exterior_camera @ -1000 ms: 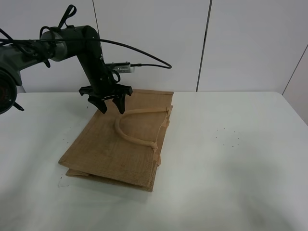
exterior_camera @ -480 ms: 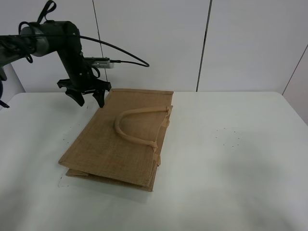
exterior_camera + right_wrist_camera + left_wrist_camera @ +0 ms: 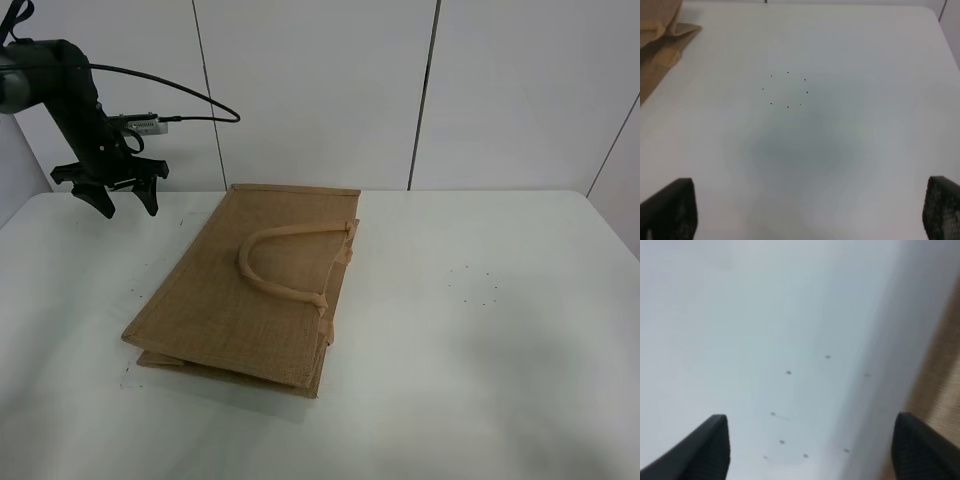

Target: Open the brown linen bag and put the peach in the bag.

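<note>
The brown linen bag lies flat and folded on the white table, its beige loop handle on top. My left gripper is open and empty, raised above the table's far left corner, well left of the bag. In the left wrist view its two dark fingertips frame bare table, with the bag's edge at one side. My right gripper is open and empty over bare table; the bag's corner shows in that view. The right arm is out of the high view. The peach is not in view.
The white table runs to a white panelled wall at the back. A ring of small black dots marks the table right of the bag. A black cable trails from the left arm.
My left arm has swung away from above the bag's far edge to the far left corner of the table, gripper still open. The bag has not moved.
</note>
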